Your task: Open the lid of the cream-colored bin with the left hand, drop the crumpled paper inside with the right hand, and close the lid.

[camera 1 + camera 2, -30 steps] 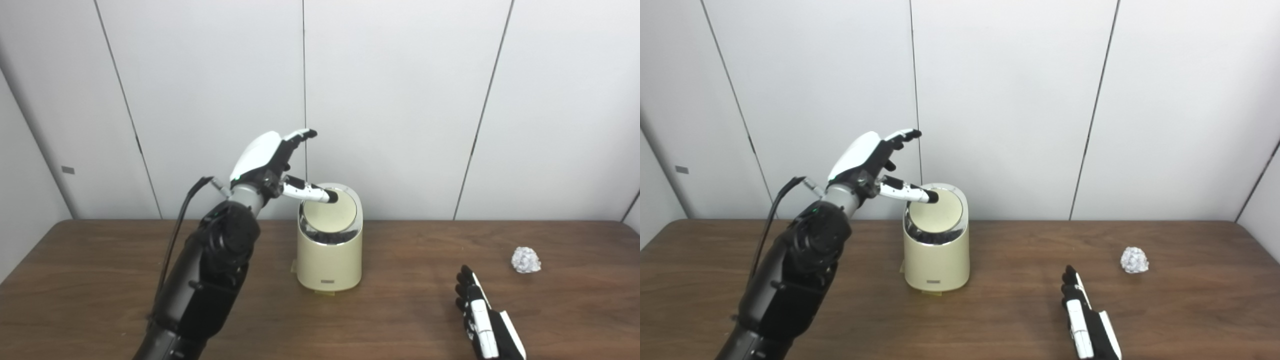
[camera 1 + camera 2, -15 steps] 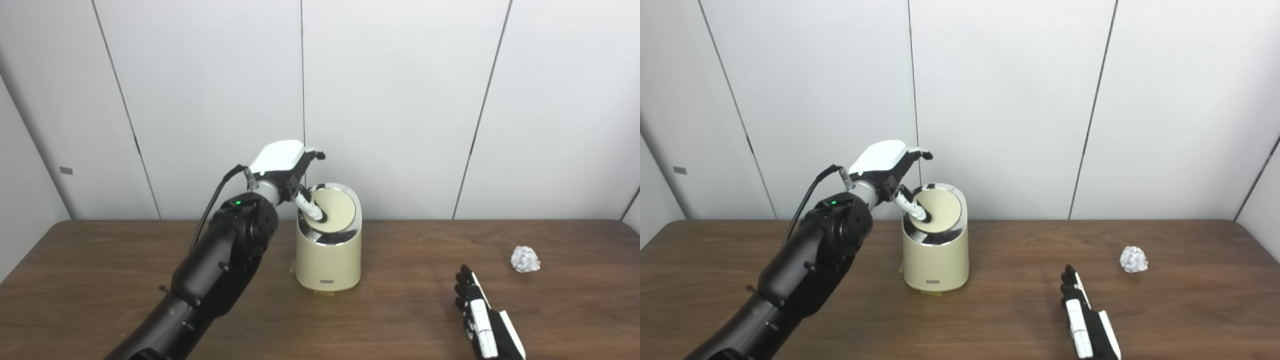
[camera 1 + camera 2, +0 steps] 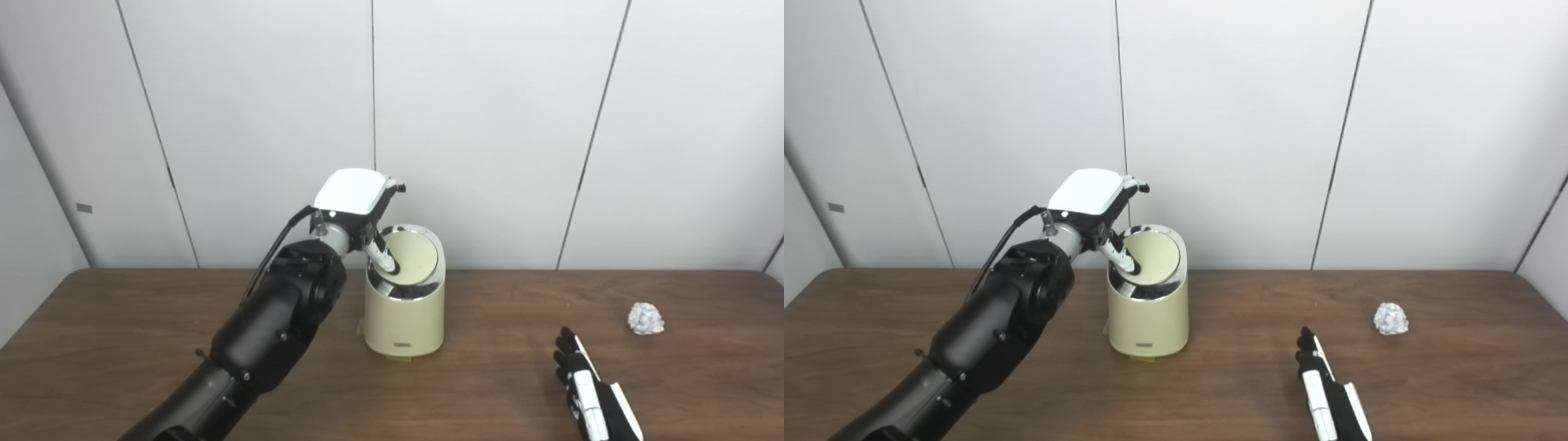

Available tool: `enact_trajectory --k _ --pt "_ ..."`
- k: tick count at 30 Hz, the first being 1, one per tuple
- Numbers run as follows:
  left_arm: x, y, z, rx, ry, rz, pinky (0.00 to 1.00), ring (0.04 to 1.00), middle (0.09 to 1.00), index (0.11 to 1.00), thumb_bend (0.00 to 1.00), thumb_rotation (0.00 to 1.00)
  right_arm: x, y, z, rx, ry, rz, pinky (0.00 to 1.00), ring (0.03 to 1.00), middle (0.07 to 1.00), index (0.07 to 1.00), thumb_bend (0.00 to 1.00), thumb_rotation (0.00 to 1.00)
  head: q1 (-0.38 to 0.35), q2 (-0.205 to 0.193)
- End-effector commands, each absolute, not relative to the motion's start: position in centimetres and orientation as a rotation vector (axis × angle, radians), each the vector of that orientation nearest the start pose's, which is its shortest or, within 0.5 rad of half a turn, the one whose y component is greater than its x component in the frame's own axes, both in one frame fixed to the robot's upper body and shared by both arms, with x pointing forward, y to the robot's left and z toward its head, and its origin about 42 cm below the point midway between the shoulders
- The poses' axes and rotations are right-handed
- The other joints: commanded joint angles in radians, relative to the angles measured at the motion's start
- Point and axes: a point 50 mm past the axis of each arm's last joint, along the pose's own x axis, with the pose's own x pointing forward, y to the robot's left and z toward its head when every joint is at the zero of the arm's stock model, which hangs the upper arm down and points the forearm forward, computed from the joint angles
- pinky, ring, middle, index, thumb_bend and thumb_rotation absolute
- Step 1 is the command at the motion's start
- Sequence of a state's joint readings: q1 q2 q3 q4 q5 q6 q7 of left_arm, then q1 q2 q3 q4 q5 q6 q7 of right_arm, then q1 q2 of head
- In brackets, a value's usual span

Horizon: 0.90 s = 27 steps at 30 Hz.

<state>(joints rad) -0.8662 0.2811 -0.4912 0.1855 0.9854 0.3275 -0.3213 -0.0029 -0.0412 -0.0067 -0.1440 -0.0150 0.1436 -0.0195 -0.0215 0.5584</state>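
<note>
The cream-colored bin point(image 3: 404, 318) stands mid-table with a chrome rim. Its round lid point(image 3: 411, 258) is shut, with a dark reflection in the chrome along its lower front. My left hand point(image 3: 358, 202) hovers at the bin's upper left, fingers spread and holding nothing, with one fingertip point(image 3: 392, 267) pressing the lid's left edge. The crumpled paper point(image 3: 645, 318), a small silvery-white ball, lies on the table at the far right. My right hand point(image 3: 591, 392) hovers above the table near the front edge, fingers stretched out, well short of the paper.
The brown wooden table point(image 3: 122, 331) runs the full width below a white panelled wall point(image 3: 490, 122). A small yellowish tab point(image 3: 360, 326) pokes out under the bin's left base.
The left hand turned palm-down and dropped toward the bin; its finger slid from the lid's far rim to the left edge, and the lid stayed shut. The right hand stayed put.
</note>
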Motion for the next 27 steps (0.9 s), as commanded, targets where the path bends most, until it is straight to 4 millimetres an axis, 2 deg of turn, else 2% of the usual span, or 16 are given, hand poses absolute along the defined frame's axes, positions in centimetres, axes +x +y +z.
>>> enact_trajectory --k 1,7,9,14,18,22,27 --pt "47.6 12.2 34.7 1.514 -0.423 -0.146 0.9 0.932 0.921 0.898 0.93 0.14 28.6 -21.7 13.6 -0.048 -0.034 -0.004 0.96 0.966 0.976 0.968 0.64 1.0 -0.004 0.001" --pt "47.4 10.8 33.9 1.523 -0.451 -0.171 0.91 0.942 0.925 0.895 0.93 0.13 28.6 -21.5 13.7 -0.022 -0.035 -0.013 0.96 0.966 0.974 0.974 0.63 1.0 -0.004 0.002" --pt "47.6 10.2 33.1 1.564 -0.453 -0.174 0.88 0.923 0.91 0.888 0.95 0.13 28.7 -21.5 13.8 -0.023 -0.038 -0.013 0.96 0.967 0.975 0.976 0.64 1.0 -0.004 -0.001" --pt "47.2 9.5 31.0 1.632 -0.45 -0.23 0.92 0.929 0.906 0.884 0.97 0.11 28.7 -21.4 13.9 -0.023 -0.043 -0.008 0.98 0.979 0.985 0.983 0.65 1.0 -0.008 0.001" --pt "46.9 9.4 29.8 1.667 -0.436 -0.258 0.9 0.923 0.907 0.892 0.98 0.1 28.6 -21.3 13.9 -0.029 -0.042 -0.008 0.97 0.969 0.977 0.979 0.64 1.0 -0.008 0.001" --pt "46.8 9.6 29.8 1.67 -0.418 -0.264 0.9 0.929 0.913 0.9 0.96 0.11 28.6 -21.3 14.0 -0.036 -0.04 -0.011 0.96 0.96 0.973 0.979 0.63 1.0 -0.004 0.005" --pt "46.8 10.3 31.2 1.608 -0.406 -0.242 0.89 0.927 0.915 0.901 0.95 0.12 28.7 -21.5 13.9 -0.034 -0.034 -0.014 0.96 0.964 0.974 0.981 0.64 1.0 -0.001 0.006"
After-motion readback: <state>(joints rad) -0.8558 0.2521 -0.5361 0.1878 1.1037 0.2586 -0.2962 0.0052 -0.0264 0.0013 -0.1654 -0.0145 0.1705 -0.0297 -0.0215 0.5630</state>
